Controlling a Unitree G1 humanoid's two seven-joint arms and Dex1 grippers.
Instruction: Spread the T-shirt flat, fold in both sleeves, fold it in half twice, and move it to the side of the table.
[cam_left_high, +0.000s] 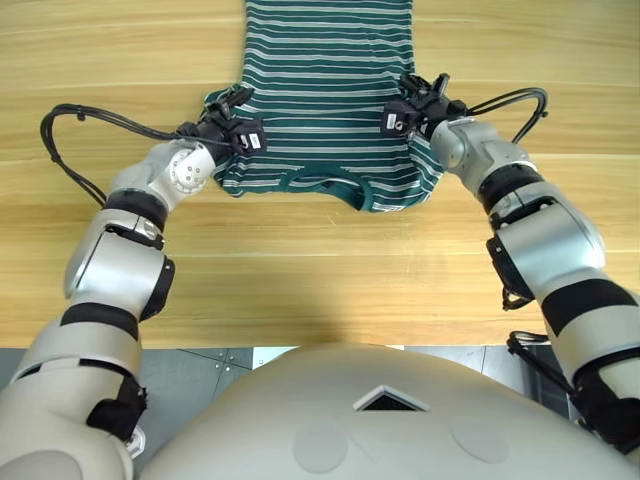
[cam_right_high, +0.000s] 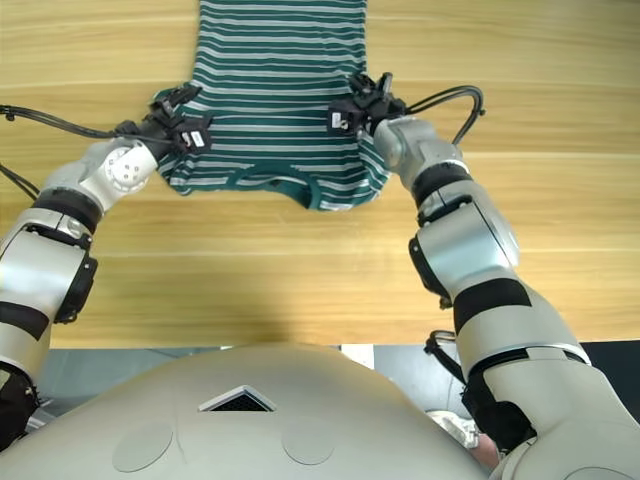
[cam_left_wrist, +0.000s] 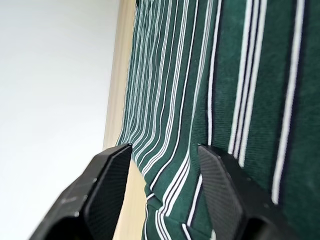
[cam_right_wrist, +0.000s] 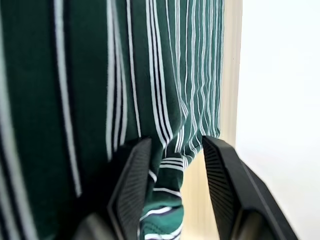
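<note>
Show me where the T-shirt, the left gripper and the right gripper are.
T-shirt (cam_left_high: 325, 80), left eye view, striped body.
left gripper (cam_left_wrist: 164, 152), left wrist view, midway between fingertips.
right gripper (cam_right_wrist: 176, 147), right wrist view, midway between fingertips.

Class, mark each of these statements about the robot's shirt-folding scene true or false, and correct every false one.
1. The green T-shirt with white stripes lies on the light wooden table. True.
2. The shirt's neckline points away from the robot. False: it is at the end nearest the robot.
3. The left gripper is at the shirt's left edge and the right gripper is at its right edge. True.
4. The right gripper's fingers are pressed shut. False: they stand apart, with the shirt's edge between them.
</note>
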